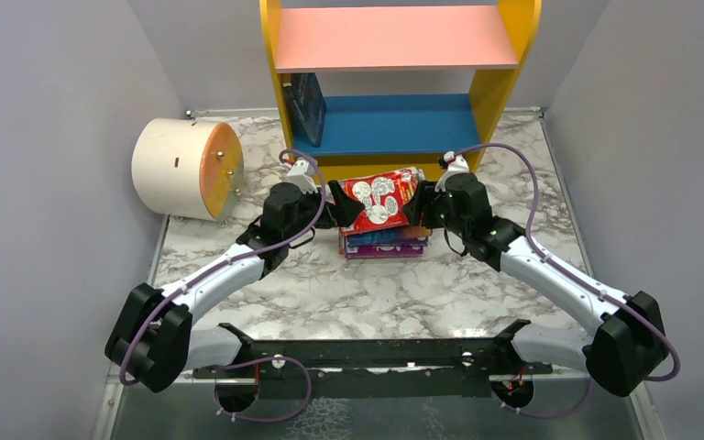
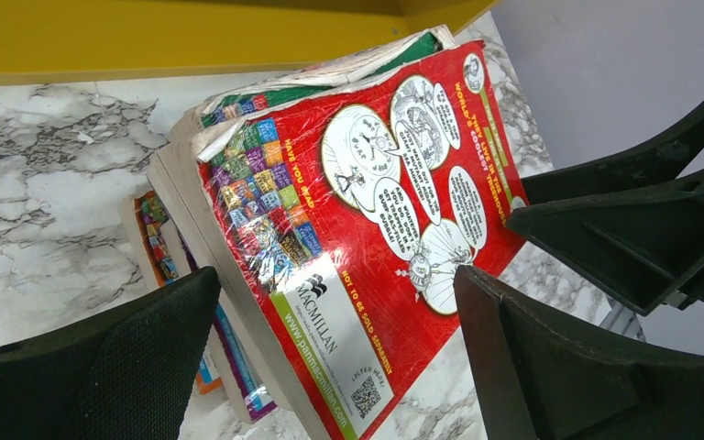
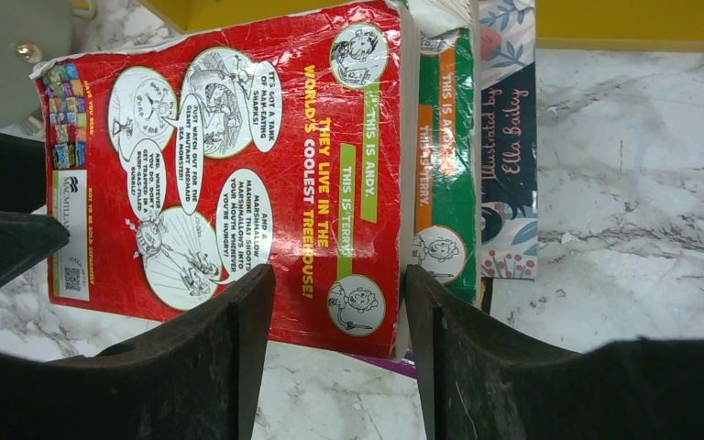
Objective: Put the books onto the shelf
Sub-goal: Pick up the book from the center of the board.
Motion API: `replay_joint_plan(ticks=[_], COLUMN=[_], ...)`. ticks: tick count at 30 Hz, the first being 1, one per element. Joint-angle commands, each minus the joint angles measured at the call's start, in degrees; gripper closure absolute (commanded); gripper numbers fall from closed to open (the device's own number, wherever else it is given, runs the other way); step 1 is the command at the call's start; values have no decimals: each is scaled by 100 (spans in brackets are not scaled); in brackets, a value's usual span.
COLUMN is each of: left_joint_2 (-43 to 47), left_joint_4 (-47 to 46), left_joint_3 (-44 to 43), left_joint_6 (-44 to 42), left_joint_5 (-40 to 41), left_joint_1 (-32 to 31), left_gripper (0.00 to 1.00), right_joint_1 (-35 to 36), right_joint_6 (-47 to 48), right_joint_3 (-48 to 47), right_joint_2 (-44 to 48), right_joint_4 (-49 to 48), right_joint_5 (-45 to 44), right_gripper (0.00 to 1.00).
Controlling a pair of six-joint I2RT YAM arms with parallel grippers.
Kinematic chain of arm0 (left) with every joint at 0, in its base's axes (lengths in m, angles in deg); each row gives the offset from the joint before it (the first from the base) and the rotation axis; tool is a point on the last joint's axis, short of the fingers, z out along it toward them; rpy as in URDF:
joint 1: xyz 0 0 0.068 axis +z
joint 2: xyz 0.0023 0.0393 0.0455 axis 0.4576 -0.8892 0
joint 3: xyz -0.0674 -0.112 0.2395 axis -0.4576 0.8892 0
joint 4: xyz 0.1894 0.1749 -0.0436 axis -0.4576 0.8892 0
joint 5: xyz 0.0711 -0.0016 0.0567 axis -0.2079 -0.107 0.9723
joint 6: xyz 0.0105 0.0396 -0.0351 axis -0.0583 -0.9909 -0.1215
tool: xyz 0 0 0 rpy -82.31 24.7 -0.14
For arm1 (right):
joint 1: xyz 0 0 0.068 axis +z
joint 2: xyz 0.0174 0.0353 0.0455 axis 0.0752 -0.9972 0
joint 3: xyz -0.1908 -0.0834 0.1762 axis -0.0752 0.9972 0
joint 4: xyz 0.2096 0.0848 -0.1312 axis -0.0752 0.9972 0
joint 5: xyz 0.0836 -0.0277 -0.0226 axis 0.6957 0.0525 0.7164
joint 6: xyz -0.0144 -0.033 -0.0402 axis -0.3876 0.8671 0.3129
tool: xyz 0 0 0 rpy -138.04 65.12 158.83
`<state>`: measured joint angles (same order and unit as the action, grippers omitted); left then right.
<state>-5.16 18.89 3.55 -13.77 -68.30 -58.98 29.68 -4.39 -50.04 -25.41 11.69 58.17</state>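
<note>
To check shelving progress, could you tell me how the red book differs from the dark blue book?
The red book lies tilted, cover up, on the stack on the table; the dark blue book stands on edge on the shelf's blue lower board, by its left panel. The red book's cover shows white cartoon bubbles; the dark blue book's is too small to read.

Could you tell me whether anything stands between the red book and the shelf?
Nothing visible does: the red book is right before the blue lower board, which holds only a dark blue book at its left end.
</note>
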Motion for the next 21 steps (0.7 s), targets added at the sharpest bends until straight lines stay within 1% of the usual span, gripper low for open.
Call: replay_joint_plan(ticks=[1,6,10,12,13,15,21], left_joint_2=[-71,7,40,76,96,153,448], left_joint_4=[-169,-133,-444,-637,-730,-905,-1612], left_joint_3=[-200,-54,127,220,267,355,660], left_joint_6=[-60,-26,130,219,253,331,690], left_joint_5=[-117,-74,-314,-414,-445,-519,-780], left_joint_1=[-30,69,135,171,196,271,600], left_gripper=[6,5,5,6,9,15,54], right_joint_1=[54,59,92,111,127,154,216], right_joint_6=[-75,-62,-71,-71,-71,-50,21], right_joint_3=[-76,-83,-83,-110,-133,-173,-264], right_joint_2=[-134,-237,-325,-381,-410,-471,-641], right_joint_4=[-517,-610,-692,-729,-741,-757,-842], right_joint_5=[640,711,737,756,756,744,726], right_gripper=[48,48,48,48,49,49,49])
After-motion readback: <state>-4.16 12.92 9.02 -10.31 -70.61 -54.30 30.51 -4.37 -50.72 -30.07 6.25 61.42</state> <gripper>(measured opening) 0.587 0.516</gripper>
